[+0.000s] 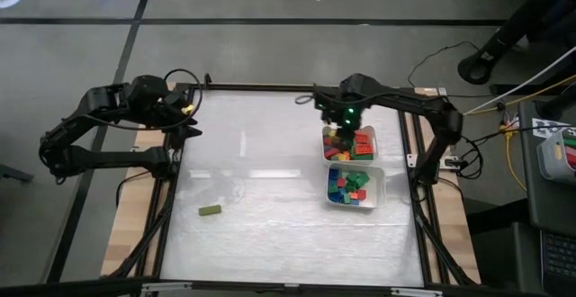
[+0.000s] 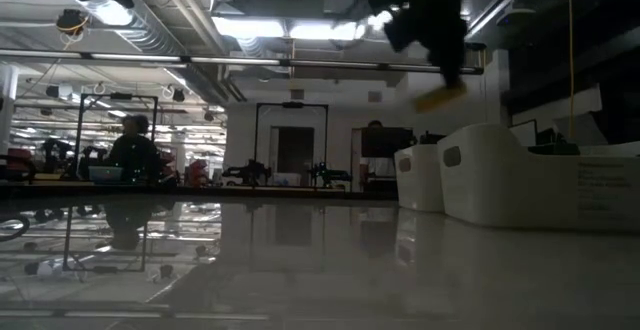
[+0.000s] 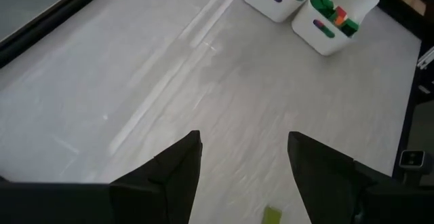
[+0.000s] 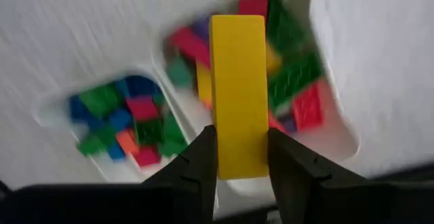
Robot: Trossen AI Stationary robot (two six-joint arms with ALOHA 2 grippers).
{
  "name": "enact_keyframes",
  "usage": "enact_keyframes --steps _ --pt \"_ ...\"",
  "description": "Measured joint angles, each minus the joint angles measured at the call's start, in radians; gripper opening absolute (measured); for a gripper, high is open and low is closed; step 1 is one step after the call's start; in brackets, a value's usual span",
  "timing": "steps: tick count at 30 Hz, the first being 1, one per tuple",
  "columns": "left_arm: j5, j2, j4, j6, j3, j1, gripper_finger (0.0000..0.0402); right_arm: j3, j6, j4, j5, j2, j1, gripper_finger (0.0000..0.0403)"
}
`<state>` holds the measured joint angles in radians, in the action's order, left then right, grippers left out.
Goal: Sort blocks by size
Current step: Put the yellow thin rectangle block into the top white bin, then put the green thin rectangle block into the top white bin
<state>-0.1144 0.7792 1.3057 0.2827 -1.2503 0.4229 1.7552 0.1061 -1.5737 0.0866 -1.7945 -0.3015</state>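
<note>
Clamped between the two dark fingers of my right gripper [image 4: 241, 156] is a long yellow plastic bar brick [image 4: 237, 95], held by one end with the rest of it jutting out ahead of me. I hang above the farther of two white rectangular plastic trays [image 1: 372, 133], the one that seems to hold the longer bricks in red, green and yellow; the nearer white tray [image 1: 381, 176] just beside it holds short cubes in blue, green and red (the wrist view blurs both, so I judge the sizes loosely). By my reading I am at the delivery step for this bar: what the next move calls for is to stay centred over the long-brick tray, come down enough that the bar cannot bounce over the wall, then part my fingers.

My left gripper [image 3: 244, 159] waits at the table's left edge, fingers spread and empty. One olive-green bar brick [image 1: 210, 211] lies alone on the white tabletop [image 1: 270, 243], well apart from the trays; I take it for the last piece to fetch.

No brand, label or writing is readable anywhere.
</note>
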Motion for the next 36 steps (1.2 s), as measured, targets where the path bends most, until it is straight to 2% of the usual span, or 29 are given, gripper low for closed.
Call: enact_keyframes --steps 5,13,17,21,28,36 --pt "-0.004 0.003 0.046 -0.033 0.0 0.0 0.0205 -0.161 0.033 0.002 0.009 0.045 0.001 0.0111" --pt "-0.005 0.018 0.113 -0.02 0.0 -0.068 0.0205 -0.271 0.047 0.003 0.01 0.043 0.001 0.0115" --pt "-0.005 0.036 0.108 -0.019 0.0 -0.129 0.0205 -0.289 0.048 0.003 0.008 0.043 0.0 0.0147" --pt "-0.005 0.083 0.084 -0.011 0.011 -0.197 0.0205 -0.293 0.049 0.004 -0.043 0.043 0.0 0.0191" --pt "-0.005 0.154 -0.027 0.004 0.209 -0.335 0.0205 -0.293 0.049 0.005 -0.076 0.043 0.0 0.0235" --pt "-0.041 0.214 -0.133 0.131 0.417 -0.524 0.0205 -0.293 0.05 0.006 -0.05 0.043 0.0 0.0241"
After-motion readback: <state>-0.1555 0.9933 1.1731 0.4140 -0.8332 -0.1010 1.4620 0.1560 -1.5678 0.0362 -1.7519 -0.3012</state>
